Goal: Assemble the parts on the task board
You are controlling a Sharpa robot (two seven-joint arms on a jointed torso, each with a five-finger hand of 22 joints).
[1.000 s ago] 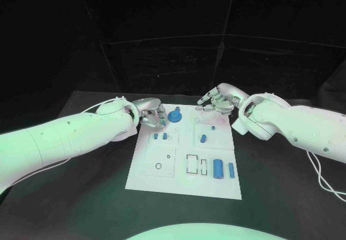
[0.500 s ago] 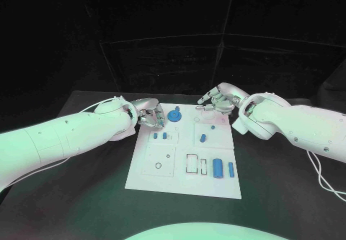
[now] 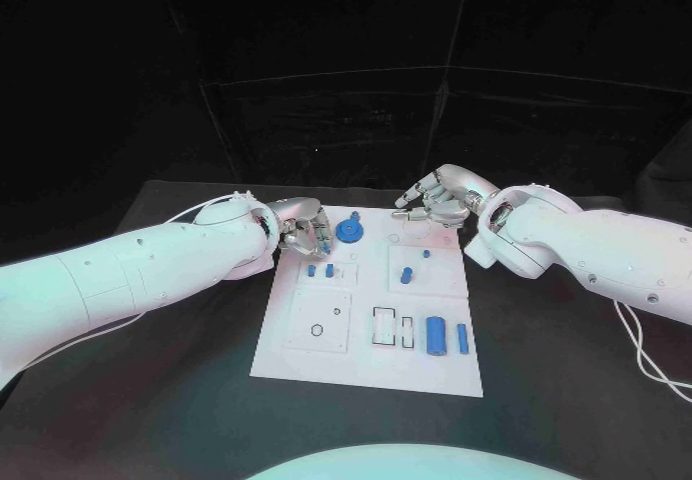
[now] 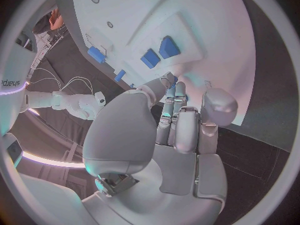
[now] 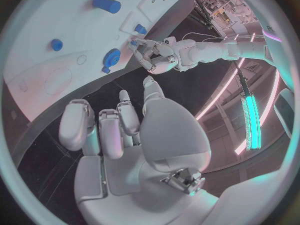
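The white task board (image 3: pixel 325 355) lies mid-table. A blue gear-like part (image 3: pixel 351 232) stands near its far left corner, also seen as the blue gear (image 5: pixel 112 59). My left hand (image 3: pixel 302 235) sits right beside it at the board's left edge, its fingers (image 4: pixel 176 92) drawn together with a small blue piece (image 4: pixel 170 80) pinched at the tips. My right hand (image 3: pixel 438 200) hovers over the far right corner with fingers (image 5: pixel 75 125) loosely bent and nothing in them. Two small blue parts (image 3: pixel 320 270) lie just nearer than the left hand.
More blue parts sit on the board: a small one (image 3: pixel 408 275), a thick cylinder (image 3: pixel 436 335) and a thin bar (image 3: pixel 463 340) near the front right. A black ring (image 3: pixel 317 331) lies in the front left panel. Black table (image 3: pixel 144 400) surrounds the board.
My left hand has shifted slightly by the blue gear at the board's far left corner. The right hand has stayed in place.
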